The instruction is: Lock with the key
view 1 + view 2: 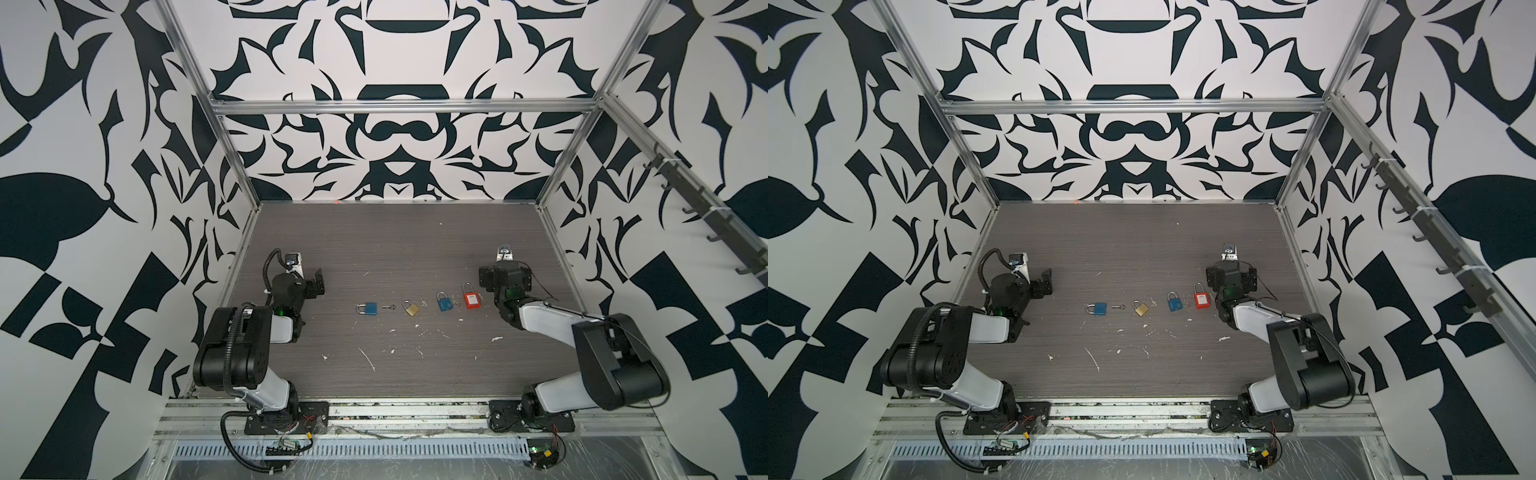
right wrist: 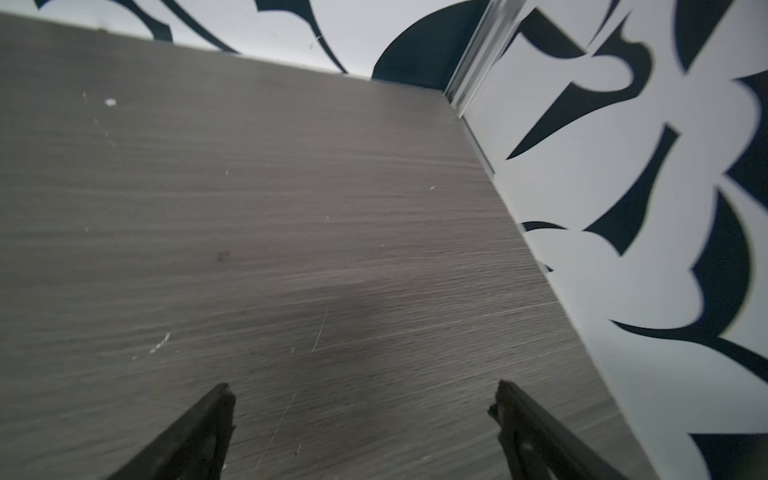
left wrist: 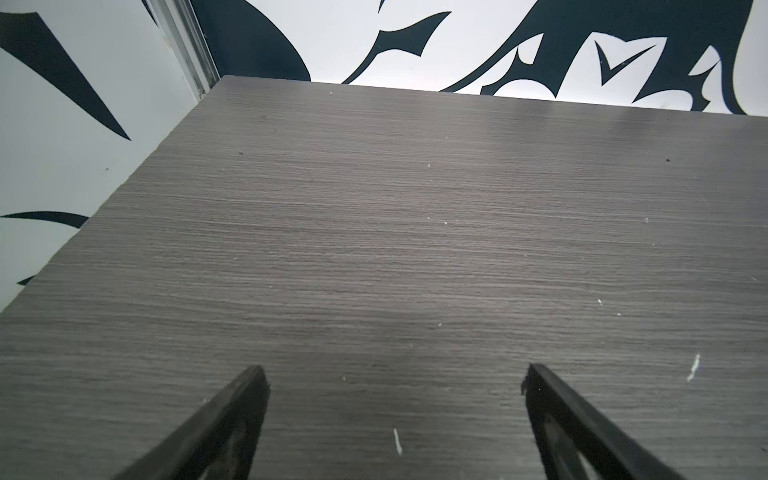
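Grey wood-grain tabletop [image 1: 395, 249], marked with white flecks [image 1: 368, 358], carries one row: blue padlock [image 1: 368, 308], small dark-headed key [image 1: 389, 307], brass padlock [image 1: 411, 308], second blue padlock [image 1: 444, 302], red padlock [image 1: 470, 297]. All lie flat.

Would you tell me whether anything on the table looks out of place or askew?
The leftmost blue padlock lies sideways, shackle pointing left; the brass padlock, second blue padlock and red padlock aim theirs toward the back wall. White flecks litter the grey table.

Four padlocks lined up on the bench [image 1: 374, 249]
Blue padlock [image 1: 368, 308], key [image 1: 389, 307] just beside it, brass padlock [image 1: 411, 308], second blue padlock [image 1: 444, 303], red padlock [image 1: 470, 298]; left claw [image 1: 296, 286] and right claw [image 1: 505, 276] flank the row.
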### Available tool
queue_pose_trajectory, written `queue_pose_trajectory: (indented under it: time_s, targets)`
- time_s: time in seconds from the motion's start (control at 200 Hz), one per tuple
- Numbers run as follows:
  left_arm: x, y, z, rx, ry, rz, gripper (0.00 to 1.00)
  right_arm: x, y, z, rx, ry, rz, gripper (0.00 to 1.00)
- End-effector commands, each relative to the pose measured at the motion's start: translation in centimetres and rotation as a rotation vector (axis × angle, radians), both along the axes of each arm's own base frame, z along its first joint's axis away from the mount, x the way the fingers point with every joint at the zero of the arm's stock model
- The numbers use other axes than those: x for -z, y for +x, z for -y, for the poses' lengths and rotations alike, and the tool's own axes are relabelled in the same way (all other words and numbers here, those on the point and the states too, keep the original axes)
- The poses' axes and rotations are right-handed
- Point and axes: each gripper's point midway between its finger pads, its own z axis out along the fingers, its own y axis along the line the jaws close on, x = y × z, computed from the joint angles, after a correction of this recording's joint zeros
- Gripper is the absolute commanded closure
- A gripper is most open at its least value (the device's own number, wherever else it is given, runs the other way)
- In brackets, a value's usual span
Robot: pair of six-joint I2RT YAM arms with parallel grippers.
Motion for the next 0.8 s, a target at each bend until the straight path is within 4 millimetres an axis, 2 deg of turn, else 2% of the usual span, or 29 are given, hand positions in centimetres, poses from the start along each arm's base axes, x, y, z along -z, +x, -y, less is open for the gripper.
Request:
queue_pose_trajectory:
  time_s: [0.0,0.03,0.085,0.125,0.185,0.325,0.795]
  targets:
    - [-0.5,0.1,0.1,0.008,-0.006,0.022,0.01,-1.3,0.5,0.4,-0.031,0.07,0.192,0.0]
    - [-0.5,0.1,0.1,0.008,-0.006,0.022,0.01,-0.6,-0.1,0.6,-0.038,0.127,0.198,0.0]
    - [-0.5,0.2,0.2,0.009,-0.005,0.021,0.01,-1.0,-0.1,0.0,-0.113,0.111,0.261,0.0]
    - [-0.6,0.2,0.2,0.008,-0.006,0.024,0.01,-0.3,-0.1,-0.8,-0.155,0.12,0.204,0.0]
    - [-0.5,0.2,0.1,0.007,-0.004,0.021,0.01,0.0,0.8,-0.3,-0.111,0.141,0.155,0.0]
    - [-0.6,0.2,0.1,0.008,-0.005,0.023,0.01,-0.1,0.5,0.3,-0.086,0.128,0.168,0.0]
    - [-0.6,0.2,0.3,0.021,-0.001,0.019,0.01,0.0,0.5,-0.1,-0.113,0.127,0.163,0.01]
